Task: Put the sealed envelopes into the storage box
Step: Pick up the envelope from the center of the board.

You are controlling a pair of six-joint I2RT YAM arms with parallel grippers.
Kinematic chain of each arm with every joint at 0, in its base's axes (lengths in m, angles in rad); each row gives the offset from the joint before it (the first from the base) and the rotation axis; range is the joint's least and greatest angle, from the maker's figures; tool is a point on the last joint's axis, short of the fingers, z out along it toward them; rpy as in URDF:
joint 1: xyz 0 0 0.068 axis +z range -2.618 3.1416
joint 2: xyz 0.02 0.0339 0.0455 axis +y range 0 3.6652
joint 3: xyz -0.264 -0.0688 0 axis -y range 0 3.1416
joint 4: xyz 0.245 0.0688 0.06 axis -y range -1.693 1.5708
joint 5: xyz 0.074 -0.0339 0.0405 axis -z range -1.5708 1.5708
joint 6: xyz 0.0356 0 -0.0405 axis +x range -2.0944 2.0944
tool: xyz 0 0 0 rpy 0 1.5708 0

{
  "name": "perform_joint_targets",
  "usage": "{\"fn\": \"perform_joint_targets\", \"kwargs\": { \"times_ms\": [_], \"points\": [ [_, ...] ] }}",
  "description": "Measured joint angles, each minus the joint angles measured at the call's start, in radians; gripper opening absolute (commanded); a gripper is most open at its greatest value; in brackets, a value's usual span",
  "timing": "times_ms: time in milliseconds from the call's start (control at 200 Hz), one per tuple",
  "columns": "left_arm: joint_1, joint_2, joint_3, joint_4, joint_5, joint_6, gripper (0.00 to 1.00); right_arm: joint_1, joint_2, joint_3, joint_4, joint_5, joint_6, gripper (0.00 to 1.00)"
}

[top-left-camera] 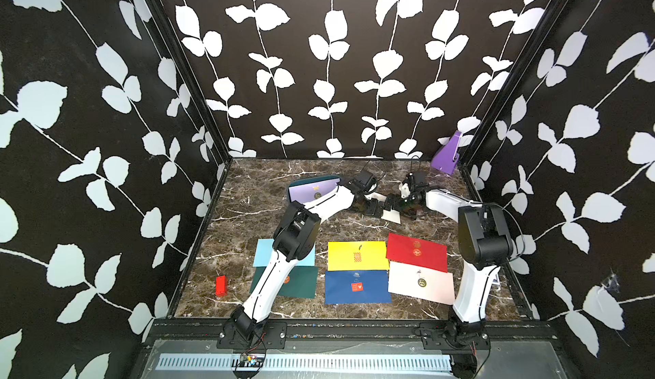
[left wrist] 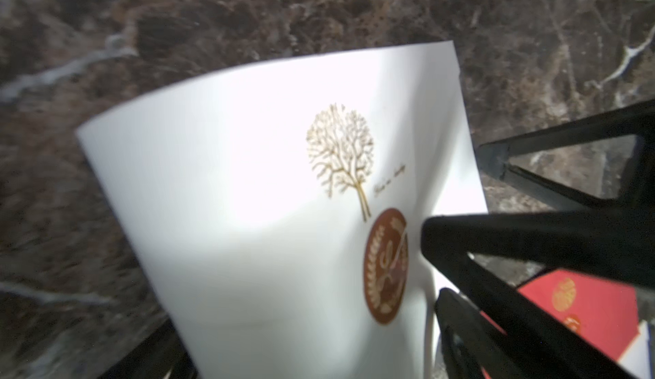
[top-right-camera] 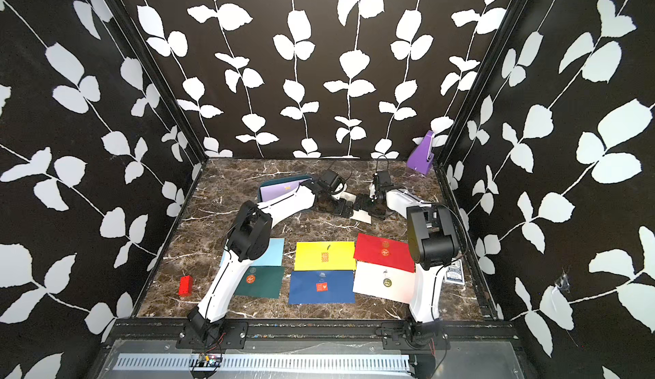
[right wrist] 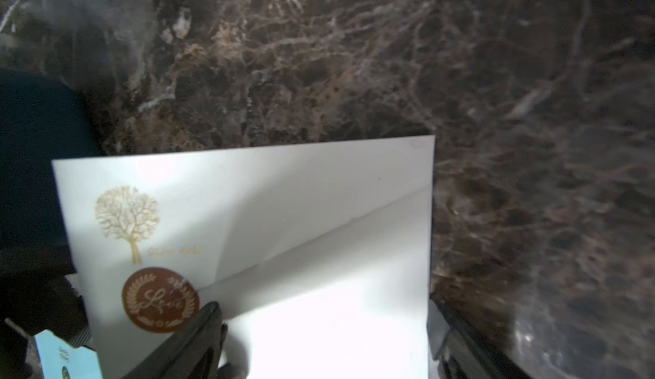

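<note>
On the marble table (top-left-camera: 248, 217), the teal plastic storage box (top-left-camera: 312, 179) sits at ten o'clock of the white paper envelope (left wrist: 266, 200), bowed between spread left fingers (left wrist: 152, 356) and spread right fingers (right wrist: 184, 341). Light, floppy; likely best pinched at an edge.

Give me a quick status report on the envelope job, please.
Left hand and right hand at white envelope, jaws wide, grip unclear. Lilac envelope in storage box. Left forearm crosses box's near side.
</note>
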Motion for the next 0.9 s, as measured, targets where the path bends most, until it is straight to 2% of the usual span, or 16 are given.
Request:
{"fn": "perform_joint_targets", "kwargs": {
  "times_ms": [185,320,465,615,900],
  "points": [
    [-0.002,0.0,0.0,-0.011,-0.053,0.007,0.88,-0.006,-0.007,-0.018,0.019,-0.04,-0.01,0.92],
    [-0.006,0.0,-0.005,-0.014,-0.09,0.031,0.76,-0.031,-0.021,-0.031,0.008,-0.084,-0.017,0.93],
    [-0.006,0.0,-0.008,-0.019,-0.098,0.077,0.76,-0.06,-0.023,-0.006,-0.06,-0.085,-0.069,0.97],
    [-0.006,0.0,-0.008,-0.028,-0.085,0.146,0.76,-0.074,0.017,0.124,-0.164,-0.083,-0.19,0.91],
    [0.004,0.0,-0.008,-0.048,-0.041,0.28,0.76,-0.075,0.13,0.273,-0.227,-0.189,-0.481,0.83]
  ]
}}
